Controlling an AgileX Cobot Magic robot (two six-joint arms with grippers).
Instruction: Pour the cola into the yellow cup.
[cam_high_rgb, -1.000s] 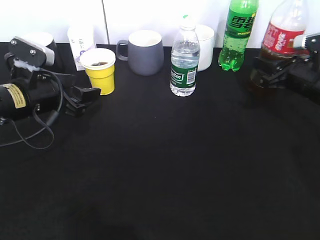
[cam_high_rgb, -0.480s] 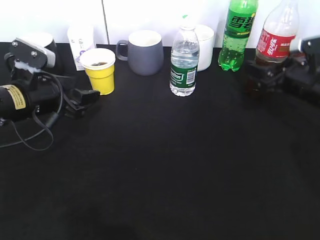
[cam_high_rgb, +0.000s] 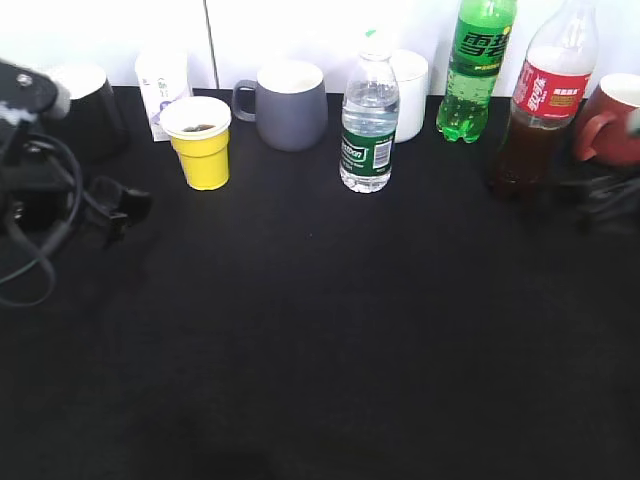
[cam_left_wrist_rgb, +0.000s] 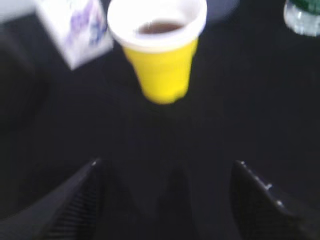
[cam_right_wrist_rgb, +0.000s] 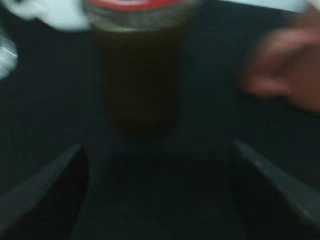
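cola bottle (cam_high_rgb: 540, 105) upright on counter (cam_high_rgb: 330, 330), released; yellow cup (cam_high_rgb: 201, 141) holds dark liquid; pouring looks done. left gripper (cam_left_wrist_rgb: 167, 200), right gripper (cam_right_wrist_rgb: 157, 195): both open, empty.

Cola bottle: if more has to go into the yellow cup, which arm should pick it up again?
Right, probably. The cola bottle stands upright directly ahead of the open right gripper, on that arm's side. The left gripper, also open, faces the yellow cup at the far end.

1. The small clear plastic water bottle (cam_high_rgb: 369, 125) stands mid-row.
2. The tapered yellow cup (cam_high_rgb: 201, 143) stands well left of it.
3. The tall dark cola bottle (cam_high_rgb: 540, 105) stands well right.
4. The grey mug (cam_high_rgb: 288, 104) sits behind-left.
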